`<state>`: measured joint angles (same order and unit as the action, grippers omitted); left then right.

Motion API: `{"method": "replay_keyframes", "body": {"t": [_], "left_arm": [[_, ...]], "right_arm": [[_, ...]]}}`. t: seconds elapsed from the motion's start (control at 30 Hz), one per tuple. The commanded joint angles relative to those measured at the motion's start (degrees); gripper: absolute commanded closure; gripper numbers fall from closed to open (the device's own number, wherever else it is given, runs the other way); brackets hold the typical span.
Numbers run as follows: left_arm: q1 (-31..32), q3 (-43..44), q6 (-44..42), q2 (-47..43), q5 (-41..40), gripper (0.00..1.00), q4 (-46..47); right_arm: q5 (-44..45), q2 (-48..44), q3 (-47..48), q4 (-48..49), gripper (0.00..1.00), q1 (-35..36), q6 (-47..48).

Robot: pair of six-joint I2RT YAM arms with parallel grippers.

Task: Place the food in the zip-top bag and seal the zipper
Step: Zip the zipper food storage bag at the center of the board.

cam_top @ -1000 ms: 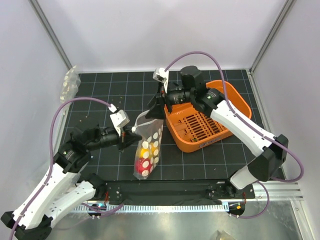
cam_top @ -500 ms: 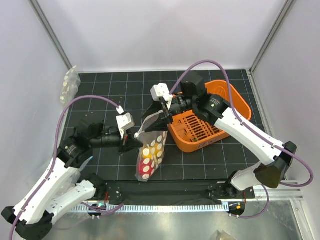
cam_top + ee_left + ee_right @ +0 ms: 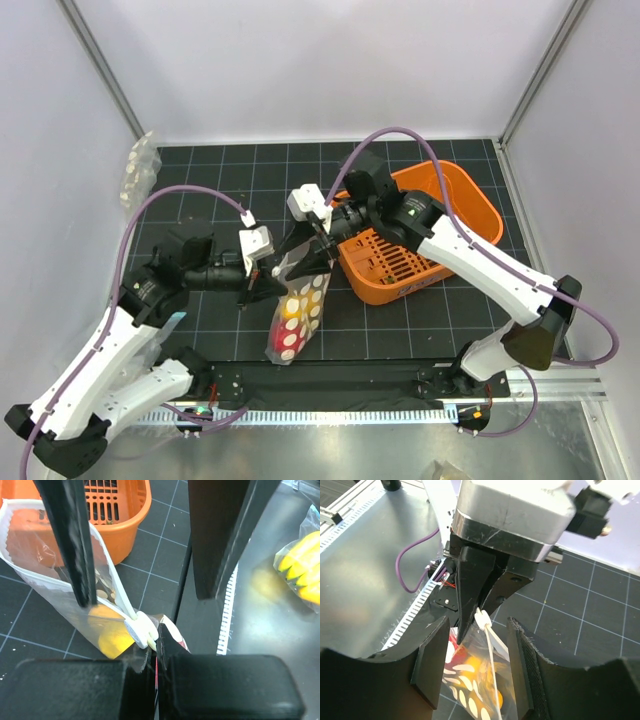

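Sealing looks in hand: with the food (image 3: 289,306) inside the zip-top bag (image 3: 297,330), at 8 o'clock of the orange basket (image 3: 478,205), the left gripper (image 3: 270,281) pinches the zipper (image 3: 491,652) end, and the right gripper (image 3: 310,259), jaws spread astride the strip, must next clamp it and slide along.

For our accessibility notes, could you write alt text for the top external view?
Two arms meet at a dotted zip-top bag of toy fruit on a table: the left gripper pinches its top edge, the right gripper straddles it, open. An orange basket sits alongside.
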<state>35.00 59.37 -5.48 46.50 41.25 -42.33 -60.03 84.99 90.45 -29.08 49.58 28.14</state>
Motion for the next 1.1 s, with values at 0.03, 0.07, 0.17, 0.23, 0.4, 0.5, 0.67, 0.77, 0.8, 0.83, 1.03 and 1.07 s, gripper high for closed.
{"method": "replay_keyframes", "body": {"t": [0.03,0.07,0.17,0.23,0.4,0.5,0.67,0.77,0.8,0.83,1.03,1.07], "left_arm": [[-0.20,3.38,-1.73,-0.18,1.90,1.00,0.14],[-0.20,3.55,-1.73,0.08,1.99,1.00,0.05],[-0.11,3.99,-2.00,0.52,2.60,1.00,-0.04],[-0.11,4.17,-1.91,0.78,3.04,1.00,-0.04],[-0.29,4.43,-2.35,1.05,3.13,1.00,-0.21],[-0.20,4.52,-2.61,1.40,3.04,1.00,-0.48],[-0.20,4.96,-2.96,1.31,1.64,1.00,-0.48],[-0.20,5.40,-2.96,0.52,-0.29,1.00,-0.65],[-0.20,5.58,-3.05,0.26,-0.65,1.00,-0.65],[-0.20,5.66,-3.05,-0.26,-1.43,1.00,-0.57],[-0.11,7.15,-4.28,-1.50,-3.81,1.00,-1.97],[-0.20,7.33,-4.54,-1.67,-4.34,1.00,-2.67]], "right_arm": [[-2.19,0.70,2.62,0.16,0.45,0.95,1.48],[-2.20,0.88,2.62,0.16,0.45,1.04,1.48],[-2.20,1.40,2.71,0.34,0.45,1.13,1.57],[-2.11,1.76,2.62,0.52,0.46,1.13,1.57],[-2.37,2.55,3.15,1.31,0.52,1.22,1.22],[-2.72,2.90,3.50,1.83,0.64,1.22,0.78],[-2.81,2.81,3.41,0.79,0.96,1.22,1.82],[-2.64,2.81,3.33,-0.71,0.99,1.22,3.06],[-2.72,2.81,3.24,-0.89,0.99,1.13,3.32],[-2.81,2.90,3.24,-1.15,0.99,1.13,3.67],[-2.64,3.34,2.98,-2.38,0.99,0.25,4.38],[-2.64,3.34,2.80,-2.65,0.99,0.16,4.81]]}}
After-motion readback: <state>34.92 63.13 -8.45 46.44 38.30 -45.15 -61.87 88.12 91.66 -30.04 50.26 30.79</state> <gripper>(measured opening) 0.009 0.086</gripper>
